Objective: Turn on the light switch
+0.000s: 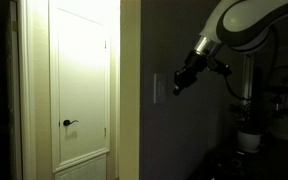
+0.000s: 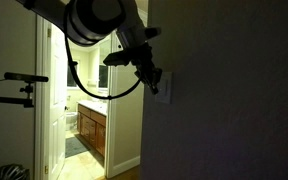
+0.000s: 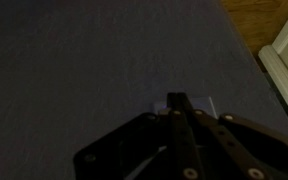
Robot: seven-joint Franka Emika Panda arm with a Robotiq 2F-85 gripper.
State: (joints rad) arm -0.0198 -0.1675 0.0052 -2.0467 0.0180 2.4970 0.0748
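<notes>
The light switch (image 1: pixel 159 88) is a small upright white plate on the dim wall beside the doorway. It also shows in an exterior view (image 2: pixel 163 86) and in the wrist view (image 3: pixel 202 101), mostly hidden behind the fingers. My gripper (image 1: pixel 178 87) is shut, its fingertips together and pointed at the plate. The tips (image 2: pixel 154 84) are still a little short of the plate, and in the wrist view (image 3: pixel 176 99) they cover its middle.
The room is dark. A white panel door (image 1: pixel 82 80) with a dark lever handle (image 1: pixel 69 123) stands lit beyond the wall corner. A lit room with wooden cabinets (image 2: pixel 92 130) shows through a doorway. Equipment (image 1: pixel 252 135) stands by the arm's base.
</notes>
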